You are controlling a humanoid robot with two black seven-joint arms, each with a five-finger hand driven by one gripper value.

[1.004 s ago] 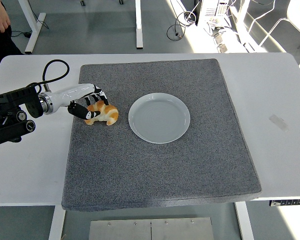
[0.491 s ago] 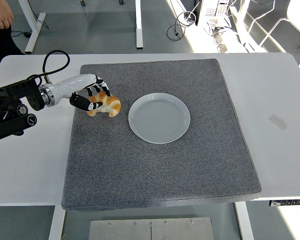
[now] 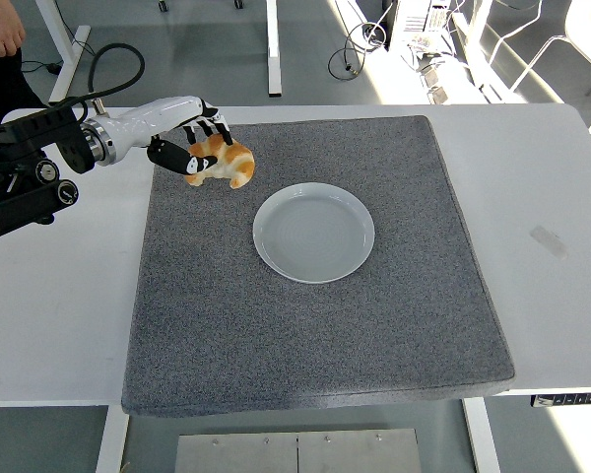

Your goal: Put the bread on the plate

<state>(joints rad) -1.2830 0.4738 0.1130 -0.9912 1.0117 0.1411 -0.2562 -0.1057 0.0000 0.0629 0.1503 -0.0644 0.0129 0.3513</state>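
The left hand [image 3: 192, 148] grasps the bread [image 3: 225, 161], fingers curled round its left end, above the far-left part of the grey mat [image 3: 315, 335]. The plate [image 3: 313, 233] (empty) sits mid-mat on the white desk [image 3: 552, 197], apart from the bread.

On my feed only the left arm [image 3: 30, 182] shows. Its body is black and blocky, with round silver fittings like screws or bearings along the lower edge. A ribbed black collar and a metallic ring join it to a glossy white forearm shell [image 3: 143, 118]. The left hand [image 3: 192, 143] has black fingers banded white at the joints. One thick black cable [image 3: 113, 64] loops above the arm.
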